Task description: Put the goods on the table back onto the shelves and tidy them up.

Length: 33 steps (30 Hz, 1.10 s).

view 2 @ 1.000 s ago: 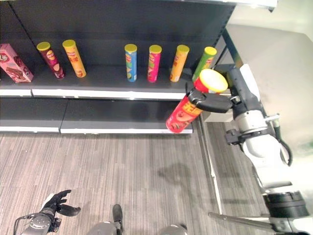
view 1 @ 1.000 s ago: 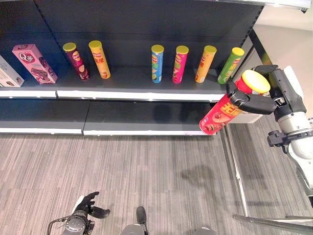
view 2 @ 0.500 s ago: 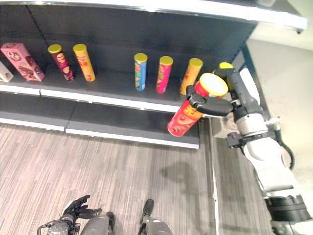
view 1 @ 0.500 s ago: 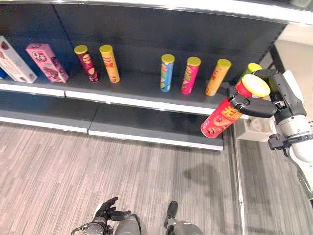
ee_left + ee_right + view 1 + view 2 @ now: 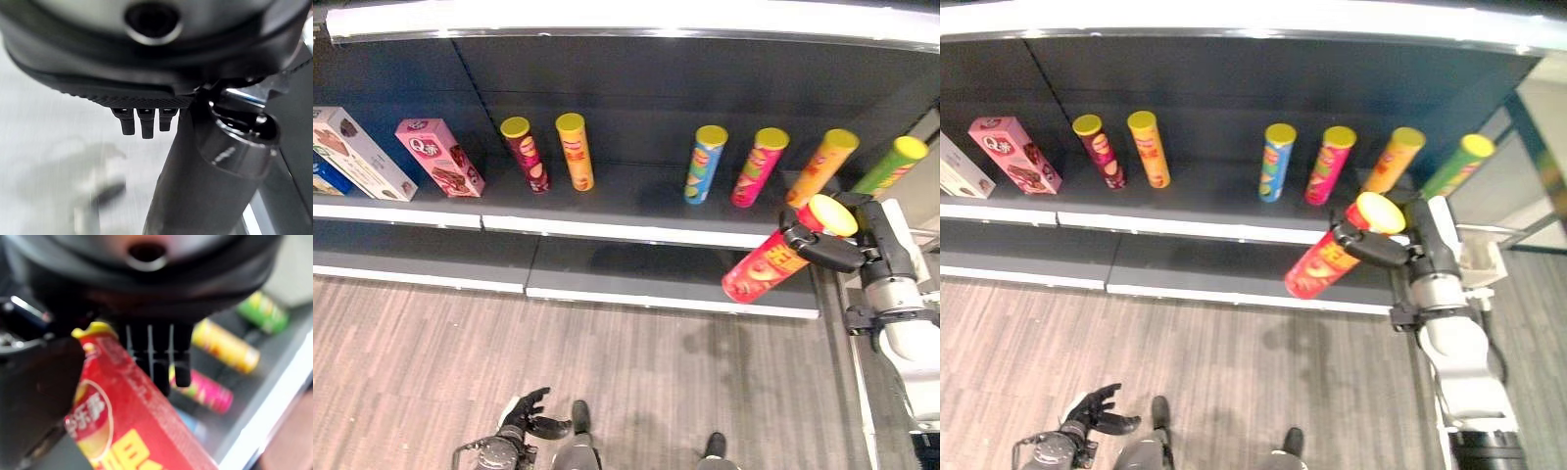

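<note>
Right hand (image 5: 842, 250) at right of frame, fingers curled round a red chip can (image 5: 771, 266) near its yellow lid, can tilted, held in front of the shelf (image 5: 636, 231) edge. Left hand (image 5: 530, 416) idle at bottom left, fingers loosely spread, holding nothing. Looks like the carry-to-shelf step; next needs the can set down in the gap between the yellow can and blue can

Wide gap on shelf (image 5: 636, 211) between yellow can (image 5: 575, 151) and blue can (image 5: 705, 164).
</note>
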Tool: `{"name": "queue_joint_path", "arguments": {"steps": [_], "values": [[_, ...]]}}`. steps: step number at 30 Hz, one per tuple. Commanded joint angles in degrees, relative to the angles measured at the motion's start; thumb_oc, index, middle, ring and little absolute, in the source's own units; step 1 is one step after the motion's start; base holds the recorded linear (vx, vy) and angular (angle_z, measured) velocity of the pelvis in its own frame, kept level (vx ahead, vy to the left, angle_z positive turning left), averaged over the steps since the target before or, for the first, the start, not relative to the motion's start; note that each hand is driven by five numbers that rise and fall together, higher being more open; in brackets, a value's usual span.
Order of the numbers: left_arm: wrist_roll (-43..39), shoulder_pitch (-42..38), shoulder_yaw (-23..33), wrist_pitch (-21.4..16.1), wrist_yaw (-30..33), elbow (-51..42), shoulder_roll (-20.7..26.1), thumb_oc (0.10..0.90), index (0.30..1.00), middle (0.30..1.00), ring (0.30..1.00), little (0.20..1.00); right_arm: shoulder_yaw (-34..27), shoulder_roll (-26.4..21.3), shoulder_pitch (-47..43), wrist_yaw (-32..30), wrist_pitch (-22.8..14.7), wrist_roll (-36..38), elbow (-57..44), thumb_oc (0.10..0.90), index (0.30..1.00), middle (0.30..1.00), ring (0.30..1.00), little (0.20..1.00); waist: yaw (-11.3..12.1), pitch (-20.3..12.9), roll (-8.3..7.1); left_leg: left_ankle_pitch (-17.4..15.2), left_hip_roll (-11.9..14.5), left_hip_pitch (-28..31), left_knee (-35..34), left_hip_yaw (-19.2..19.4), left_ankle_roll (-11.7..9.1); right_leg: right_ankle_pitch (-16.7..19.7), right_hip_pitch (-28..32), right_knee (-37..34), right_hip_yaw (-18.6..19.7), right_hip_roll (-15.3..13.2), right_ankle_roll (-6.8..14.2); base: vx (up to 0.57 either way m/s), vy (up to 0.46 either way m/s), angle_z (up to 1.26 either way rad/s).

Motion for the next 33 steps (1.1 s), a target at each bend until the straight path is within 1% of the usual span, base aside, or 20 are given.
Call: {"name": "queue_joint_path", "arguments": {"steps": [1,2,3,5,7,8,9,11,14,16,20,21,22,23,26,28,29,30,32,33], "values": [[-1.2,1.5,0.3,-1.2,2.1,-1.8,4.4,0.8,0.9,0.9,0.9,0.9,-5.3,-3.4,-8.5,-2.7,-4.3,-1.5,-2.2,0.4,0.3,0.3,0.3,0.3,1.0,-2.8,-1.22,-4.6,3.5,0.1,0.3,-1.1,-0.9,-4.2,-2.9,5.4,5.6,2.5,4.6,0.1,0.238,0.18],[-1.4,1.8,0.6,-1.2,2.2,-1.7,4.3,0.8,0.9,0.9,0.9,0.9,-5.4,-3.4,-8.5,-2.7,-4.4,-1.4,-2.1,0.4,0.3,0.3,0.3,0.3,0.9,-2.5,-1.09,-5.0,2.7,0.8,0.0,-1.0,-0.7,-5.3,-3.3,4.6,6.1,4.0,4.6,0.1,0.187,0.48],[-1.3,2.0,0.7,-1.2,2.1,-1.5,4.2,0.8,0.9,0.9,0.9,0.9,-5.1,-3.3,-8.9,-3.0,-4.6,-1.5,-1.9,0.4,0.3,0.3,0.3,0.3,1.1,-2.6,-0.91,-5.1,2.1,1.1,-0.5,-0.7,-0.4,-6.2,-3.2,2.7,4.8,4.8,4.3,0.11,0.114,0.47],[-1.7,2.0,0.8,-1.2,2.2,-1.1,3.7,0.8,0.9,0.9,0.9,0.9,-4.4,-3.4,-9.6,-3.4,-4.5,-2.2,-1.3,0.4,0.3,0.3,0.3,0.3,0.8,-1.4,-0.5,-5.6,2.0,2.5,-1.2,-0.8,-0.6,-5.9,-4.9,0.6,3.5,5.9,4.6,0.08,0.026,0.23],[-2.4,1.3,0.8,-1.3,2.3,-0.1,3.1,0.8,0.9,0.9,0.9,0.9,-3.5,-3.2,-10.0,-4.0,-4.8,-3.7,-0.4,0.4,0.3,0.3,0.3,0.3,0.1,-0.2,-0.9,-5.8,1.9,2.6,-1.1,-1.3,-0.8,-4.9,-7.0,-3.6,5.2,7.9,5.1,0.06,-0.056,0.07],[-2.0,1.4,0.9,-1.3,2.4,-0.3,3.0,0.8,0.9,0.9,0.9,0.9,-3.8,-3.3,-9.2,-3.8,-4.4,-4.3,-0.3,0.4,0.3,0.3,0.3,0.3,-0.2,-0.5,-1.28,-6.0,1.3,2.3,-0.9,-2.2,-0.7,-4.8,-6.1,-7.0,7.1,8.8,5.9,0.08,-0.066,0.13],[-2.1,1.6,0.7,-1.3,2.3,-0.9,2.7,0.8,0.9,0.9,0.9,0.9,-3.6,-3.0,-9.1,-3.9,-3.9,-5.4,-0.6,0.4,0.3,0.3,0.3,0.3,-0.2,-0.5,-1.79,-6.2,0.9,2.3,-0.7,-2.5,-0.6,-4.3,-5.8,-7.5,8.3,9.1,5.8,0.09,-0.073,0.35],[-2.3,1.8,0.8,-1.4,2.4,-0.9,1.4,0.8,0.9,0.9,0.9,0.9,-3.1,-2.1,-9.2,-4.5,-3.8,-7.0,-0.8,0.4,0.3,0.3,0.3,0.3,-0.1,-1.0,-1.98,-5.8,0.6,2.1,-0.7,-3.0,-0.5,-3.3,-4.9,-8.8,8.8,9.5,6.2,0.08,-0.086,0.76],[-3.2,3.0,0.1,-1.3,2.6,-0.4,-0.7,0.8,0.9,0.9,0.9,0.9,-1.4,0.4,-10.5,-6.0,-3.4,-9.4,-0.4,0.4,0.3,0.3,0.3,0.3,0.6,-1.7,-1.74,-5.5,1.4,1.8,-0.8,-3.9,-0.9,-3.4,-3.2,-10.5,6.9,9.7,6.1,0.1,-0.132,0.36],[-3.2,3.3,-0.1,-1.1,2.8,0.1,-1.1,0.8,0.9,0.9,0.9,0.9,-0.7,1.4,-11.0,-6.6,-3.4,-9.8,0.0,0.4,0.3,0.3,0.3,0.3,0.6,-1.8,-1.62,-5.5,1.6,1.8,-0.9,-4.3,-1.0,-3.5,-2.6,-10.8,6.3,9.9,6.0,0.08,-0.088,-0.01],[-3.0,4.8,-0.8,-0.9,3.5,0.5,-2.0,0.8,0.9,0.9,0.9,0.9,2.2,4.3,-14.5,-10.6,-2.3,-14.0,3.1,0.4,0.3,0.3,0.3,0.3,2.4,-1.8,-0.84,-5.2,2.0,2.0,-1.6,-5.7,-1.3,-4.2,-1.1,-11.5,4.6,10.1,5.8,0.07,-0.067,0.06],[-3.0,4.9,-1.4,-0.8,4.1,0.8,-2.0,0.8,0.9,0.9,0.9,0.9,2.8,5.4,-16.3,-12.8,-2.0,-14.3,5.0,0.4,0.3,0.3,0.3,0.3,3.2,-1.4,-0.36,-4.8,2.1,1.6,-1.8,-6.3,-1.6,-4.4,-0.9,-11.6,3.8,10.0,5.8,0.03,-0.059,0.23],[-3.0,5.0,-1.6,-0.9,4.2,0.8,-2.1,0.8,0.9,0.9,0.9,0.9,3.2,5.5,-17.6,-14.2,-1.8,-14.8,7.0,0.4,0.3,0.3,0.3,0.3,3.6,-1.3,-0.06,-4.5,2.1,1.3,-2.0,-6.7,-1.7,-4.4,-0.9,-11.7,3.4,10.0,5.8,0.02,-0.059,0.42],[-3.3,5.1,-2.3,-1.0,4.6,0.9,-2.0,0.8,0.9,0.9,0.9,0.9,3.9,5.5,-20.2,-16.7,-1.0,-15.5,10.4,0.4,0.3,0.3,0.3,0.3,4.6,-1.0,0.48,-4.2,2.1,0.9,-2.3,-7.2,-1.8,-4.5,-0.8,-11.8,2.7,9.9,5.7,0.01,-0.042,0.36],[-3.8,5.2,-4.2,-1.8,5.8,0.2,-1.4,0.8,0.9,0.9,0.9,0.9,5.3,3.6,-29.5,-24.0,0.5,-18.1,19.5,0.4,0.3,0.3,0.3,0.3,6.8,0.3,2.25,-3.2,1.8,-0.9,-3.0,-8.7,-2.1,-4.5,-1.7,-11.6,1.4,9.3,6.0,0.0,-0.028,0.36],[-4.3,4.6,-5.5,-2.2,6.3,0.0,-0.9,0.8,0.9,0.9,0.9,0.9,5.7,1.6,-33.7,-26.9,0.9,-18.6,23.4,0.4,0.3,0.3,0.3,0.3,7.8,1.1,3.02,-2.5,1.6,-2.2,-3.4,-9.4,-2.4,-4.5,-2.5,-11.5,1.0,9.1,6.1,-0.01,-0.024,0.34],[-5.1,4.4,-6.0,-2.7,6.6,-1.0,-0.7,0.8,0.9,0.9,0.9,0.9,5.8,0.3,-35.9,-28.5,1.0,-18.7,25.6,0.4,0.3,0.3,0.3,0.3,8.4,1.6,3.65,-2.1,1.4,-3.0,-3.5,-10.0,-2.5,-4.5,-3.1,-11.2,0.4,8.9,6.1,-0.03,-0.024,0.29],[-5.5,4.1,-6.9,-3.4,7.0,-2.2,-0.2,0.8,0.9,0.9,0.9,0.9,6.4,-2.2,-38.9,-30.4,1.5,-19.2,29.1,0.4,0.3,0.3,0.3,0.3,9.2,2.3,4.43,-1.6,1.2,-4.1,-3.7,-10.6,-2.7,-4.4,-3.7,-11.2,-0.1,8.7,6.2,-0.01,-0.022,0.28],[-5.0,3.1,-8.2,-4.0,7.8,-2.7,0.3,0.8,0.9,0.9,0.9,0.9,8.9,-6.7,-43.2,-32.6,2.4,-21.6,33.3,0.4,0.3,0.3,0.3,0.3,9.7,2.7,4.94,-1.1,1.1,-5.6,-4.1,-11.1,-3.0,-4.1,-4.7,-11.4,-0.2,8.6,6.4,0.01,-0.015,0.39],[-5.0,2.9,-8.3,-4.0,7.9,-2.7,0.3,0.8,0.9,0.9,0.9,0.9,9.5,-7.4,-43.6,-32.7,2.6,-21.9,34.0,0.4,0.3,0.3,0.3,0.3,9.8,2.8,5.08,-1.0,1.0,-5.9,-4.1,-11.2,-3.0,-4.1,-4.9,-11.4,-0.3,8.6,6.4,0.02,-0.02,0.41]]}}
